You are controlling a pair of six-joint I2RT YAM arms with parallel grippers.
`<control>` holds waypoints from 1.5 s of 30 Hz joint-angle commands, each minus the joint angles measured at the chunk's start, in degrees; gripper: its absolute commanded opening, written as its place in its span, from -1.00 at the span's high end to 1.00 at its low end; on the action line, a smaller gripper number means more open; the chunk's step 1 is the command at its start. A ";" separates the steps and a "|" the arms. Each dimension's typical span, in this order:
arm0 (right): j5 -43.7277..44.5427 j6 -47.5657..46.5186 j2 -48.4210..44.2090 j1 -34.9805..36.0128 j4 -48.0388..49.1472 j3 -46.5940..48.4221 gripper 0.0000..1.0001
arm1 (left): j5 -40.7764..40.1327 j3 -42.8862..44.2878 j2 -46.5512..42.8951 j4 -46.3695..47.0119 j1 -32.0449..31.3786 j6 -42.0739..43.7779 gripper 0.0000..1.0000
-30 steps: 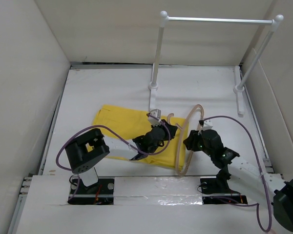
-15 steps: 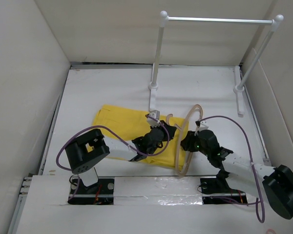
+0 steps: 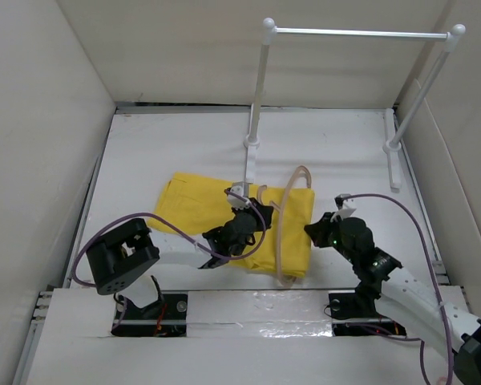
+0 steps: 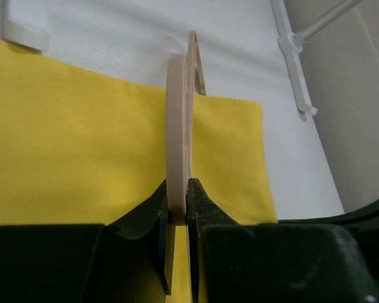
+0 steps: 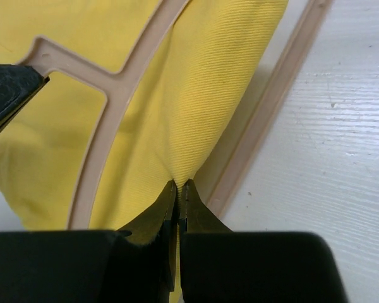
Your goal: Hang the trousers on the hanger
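Observation:
The yellow trousers lie folded on the white table. The beige hanger stands on edge across their right end, and the cloth passes through its frame. My left gripper is shut on the hanger; in the left wrist view the hanger runs edge-on between the jaws of my left gripper, over the trousers. My right gripper is shut on the trousers' right edge. In the right wrist view my right gripper pinches a fold of the trousers between the hanger's arm and its bottom bar.
A white rail on two posts stands at the back of the table, its feet at the centre and far right. Pale walls enclose the table on three sides. The right post's foot also shows in the left wrist view.
The hanger has shifted left with my left gripper, over the trousers' right end. The cloth's right edge, held by my right gripper, now lies to the right of the hanger.

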 commanded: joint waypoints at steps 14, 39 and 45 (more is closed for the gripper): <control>10.03 -7.84 -5.88 -9.07 -8.26 11.51 1.00 | -10.20 -11.10 -19.02 -13.57 3.08 5.90 1.00; 13.47 -8.11 -6.06 -10.31 -15.38 13.27 1.00 | -12.92 -9.26 -31.07 -19.64 4.66 9.59 1.00; 12.32 -7.32 -5.89 -10.31 -14.42 12.13 1.00 | -11.35 -8.56 -32.75 -18.68 4.66 9.94 1.00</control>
